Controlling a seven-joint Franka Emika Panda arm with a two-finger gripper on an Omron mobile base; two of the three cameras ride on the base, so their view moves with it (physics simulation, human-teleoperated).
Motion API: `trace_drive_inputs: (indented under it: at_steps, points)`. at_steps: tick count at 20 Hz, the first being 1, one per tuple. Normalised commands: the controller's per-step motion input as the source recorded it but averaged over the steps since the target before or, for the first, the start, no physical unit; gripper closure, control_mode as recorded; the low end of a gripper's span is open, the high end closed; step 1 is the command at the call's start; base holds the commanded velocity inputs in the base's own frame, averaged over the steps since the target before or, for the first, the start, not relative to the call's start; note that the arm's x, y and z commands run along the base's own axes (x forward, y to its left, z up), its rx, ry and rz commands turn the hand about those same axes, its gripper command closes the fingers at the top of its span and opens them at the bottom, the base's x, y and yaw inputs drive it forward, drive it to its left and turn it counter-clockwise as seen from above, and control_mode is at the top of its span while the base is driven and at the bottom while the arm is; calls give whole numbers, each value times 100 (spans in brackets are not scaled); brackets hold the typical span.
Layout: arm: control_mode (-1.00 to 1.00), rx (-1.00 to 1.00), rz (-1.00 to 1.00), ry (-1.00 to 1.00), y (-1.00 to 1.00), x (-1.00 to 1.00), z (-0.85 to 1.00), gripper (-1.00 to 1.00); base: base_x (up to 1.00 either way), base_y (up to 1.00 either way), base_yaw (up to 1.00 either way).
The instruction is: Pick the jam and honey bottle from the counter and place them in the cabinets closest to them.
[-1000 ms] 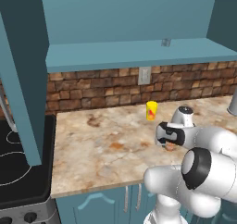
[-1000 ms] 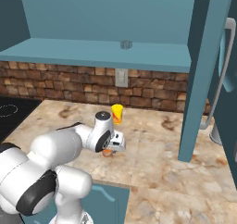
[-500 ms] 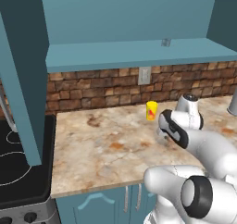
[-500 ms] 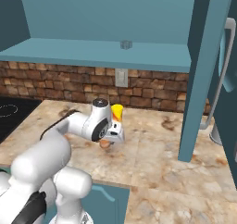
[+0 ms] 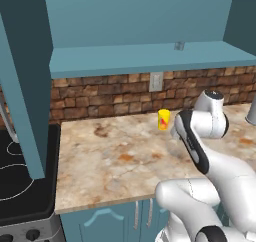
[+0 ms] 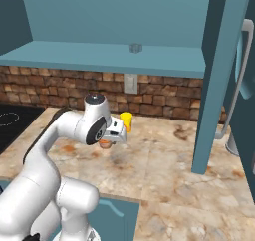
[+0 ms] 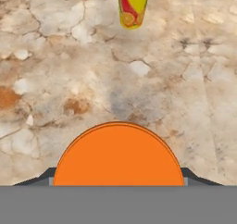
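Observation:
The jam is an orange jar that shows large at the bottom of the hand view, between my two dark fingertips. My gripper is shut on it and holds it a little above the beige marbled counter; the jam's underside peeks out below the hand. In the left base view my own forearm hides the gripper. The teal cabinet shelf runs above, at the wall. The honey bottle is out of view.
A yellow cup with a red mark stands just beyond the jar by the brick wall. A small grey thing sits on the shelf. An open cabinet door hangs to the right, another door to the left above the stove.
The arm has swung up and toward the wall. The jam has risen off the counter in the shut gripper and moved nearer the yellow cup.

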Motion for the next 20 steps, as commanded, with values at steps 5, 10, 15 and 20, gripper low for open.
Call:
trace_drive_inputs:
  at_steps: [5,10,15,20]
  points:
    - [-100,0,0,-7,20,-17,80,100,0,0,0]
    - [-100,0,0,-5,27,0,81,100,0,0,0]
    - [-100,0,0,-2,31,0,84,100,0,0,0]
    - [-100,0,0,0,29,0,86,100,0,0,0]
